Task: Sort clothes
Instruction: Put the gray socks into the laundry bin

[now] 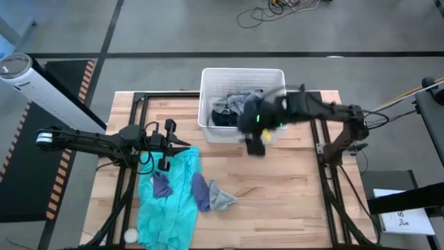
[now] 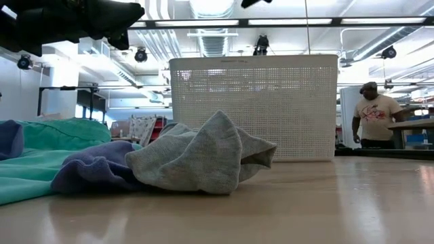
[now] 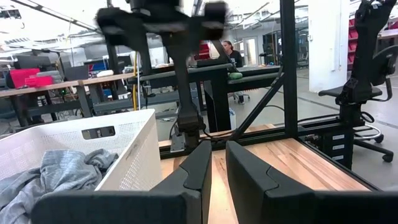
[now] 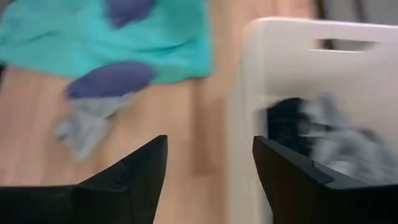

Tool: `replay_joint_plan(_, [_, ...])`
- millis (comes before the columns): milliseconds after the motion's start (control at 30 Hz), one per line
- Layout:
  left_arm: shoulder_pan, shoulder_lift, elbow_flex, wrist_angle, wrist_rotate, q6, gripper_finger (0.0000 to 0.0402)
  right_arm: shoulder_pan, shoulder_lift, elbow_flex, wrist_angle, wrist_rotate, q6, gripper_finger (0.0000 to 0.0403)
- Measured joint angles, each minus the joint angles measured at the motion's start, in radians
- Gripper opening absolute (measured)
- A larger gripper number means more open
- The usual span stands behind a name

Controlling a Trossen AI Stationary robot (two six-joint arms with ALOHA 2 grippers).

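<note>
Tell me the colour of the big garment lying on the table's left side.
Turquoise garment, plain with no pattern; the high view shows it best.

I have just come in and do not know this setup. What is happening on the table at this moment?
A two-armed robot is sorting clothes. The right pincer is open and empty at the near wall of the white basket, which already holds grey and dark garments. The turquoise garment, purple pieces and a grey piece lie on the table. The left pincer waits above the turquoise garment.
</note>
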Motion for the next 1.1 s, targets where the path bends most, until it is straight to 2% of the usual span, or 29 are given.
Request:
replay_joint_plan(167, [0.0,0.0,0.0,0.0,0.0,0.0,0.0035,0.16,0.0,-0.146,0.1,-0.001,0.084,0.0225])
replay_joint_plan(433, [0.0,0.0,0.0,0.0,0.0,0.0,0.0035,0.312,0.001,-0.456,0.465,-0.01,0.253,0.0251])
replay_joint_plan(800, [0.0,0.0,0.0,0.002,0.0,0.001,0.0035,0.31,0.003,-0.849,1.003,-0.026,0.432,0.0283])
replay_joint_plan(933, [0.0,0.0,0.0,0.002,0.0,0.002,0.0035,0.304,0.042,-0.91,1.129,-0.025,0.449,0.0282])
replay_joint_plan(1100, [0.0,0.0,0.0,0.002,0.0,0.003,0.0035,0.295,0.163,-0.904,1.221,-0.027,0.466,0.0271])
